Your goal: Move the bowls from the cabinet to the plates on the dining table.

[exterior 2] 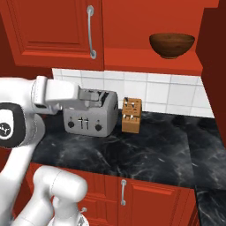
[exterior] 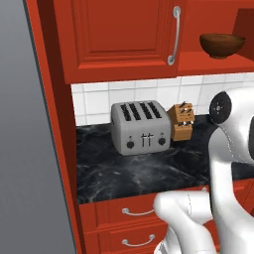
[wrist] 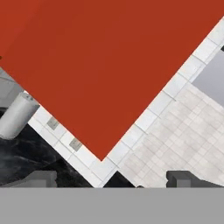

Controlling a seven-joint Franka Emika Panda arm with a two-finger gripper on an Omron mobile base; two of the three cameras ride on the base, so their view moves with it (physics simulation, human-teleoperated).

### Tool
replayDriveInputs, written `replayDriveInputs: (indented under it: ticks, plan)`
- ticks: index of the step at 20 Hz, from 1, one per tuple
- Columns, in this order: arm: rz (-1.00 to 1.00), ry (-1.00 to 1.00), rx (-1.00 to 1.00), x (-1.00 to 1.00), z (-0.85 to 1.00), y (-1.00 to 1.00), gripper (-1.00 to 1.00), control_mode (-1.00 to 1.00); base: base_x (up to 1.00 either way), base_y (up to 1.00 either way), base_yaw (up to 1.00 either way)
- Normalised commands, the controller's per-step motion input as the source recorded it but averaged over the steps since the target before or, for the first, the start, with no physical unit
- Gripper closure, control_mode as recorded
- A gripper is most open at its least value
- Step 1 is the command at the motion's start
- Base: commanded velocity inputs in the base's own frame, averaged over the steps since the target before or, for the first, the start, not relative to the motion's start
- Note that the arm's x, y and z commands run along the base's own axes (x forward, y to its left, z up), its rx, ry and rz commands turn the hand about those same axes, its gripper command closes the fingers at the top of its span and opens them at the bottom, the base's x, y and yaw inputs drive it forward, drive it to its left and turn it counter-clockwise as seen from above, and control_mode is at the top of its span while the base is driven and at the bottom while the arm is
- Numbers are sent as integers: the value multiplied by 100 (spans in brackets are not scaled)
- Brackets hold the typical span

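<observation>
1. The white arm (exterior 2: 22, 128) rises from the base, bends at a dark joint and reaches sideways in front of the toaster (exterior: 139, 127), as the right base view shows.
2. The hand at its end is level, roughly at the height of the toaster top, and it is over the black counter (exterior 2: 145, 150).
3. In the hand view the gripper (wrist: 113, 178) has its two dark finger tips (wrist: 41, 178) far apart at the bottom edge, and nothing is between them; the jaws are wide open and empty.
4. The hand view is rolled, so a big red surface crosses it diagonally, with white tiles and a pale floor beside it.
5. The brown bowl (exterior 2: 171, 45) stands upright on the red shelf of the cabinet (exterior 2: 152, 62), in the open part to the right of the closed door (exterior: 119, 34).
6. It is dark, glossy, round and deep, and I see nothing inside it from here.
7. The bowl is well above the hand and to its right, and they are well apart.
8. The closed door has a long curved silver handle (exterior: 174, 35) near its right edge.
9. A wooden knife block (exterior 2: 132, 115) stands just beside the toaster on the counter, before the white tiled wall.
</observation>
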Motion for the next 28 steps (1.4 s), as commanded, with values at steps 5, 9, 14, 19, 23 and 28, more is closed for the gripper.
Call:
replayDriveInputs:
  ticks: [5,9,14,19,23,28]
  plan:
    - [18,-9,0,0,0,29,-100,-100,0,0,0]
    - [22,-6,0,1,2,24,-100,-100,0,0,0]
    - [24,-2,9,14,11,13,-100,-100,0,0,0]
    - [25,0,17,33,16,11,-100,-100,0,0,0]
    - [24,0,16,39,12,26,-100,-100,0,0,0]
    - [20,0,14,40,0,24,-100,-100,0,0,0]
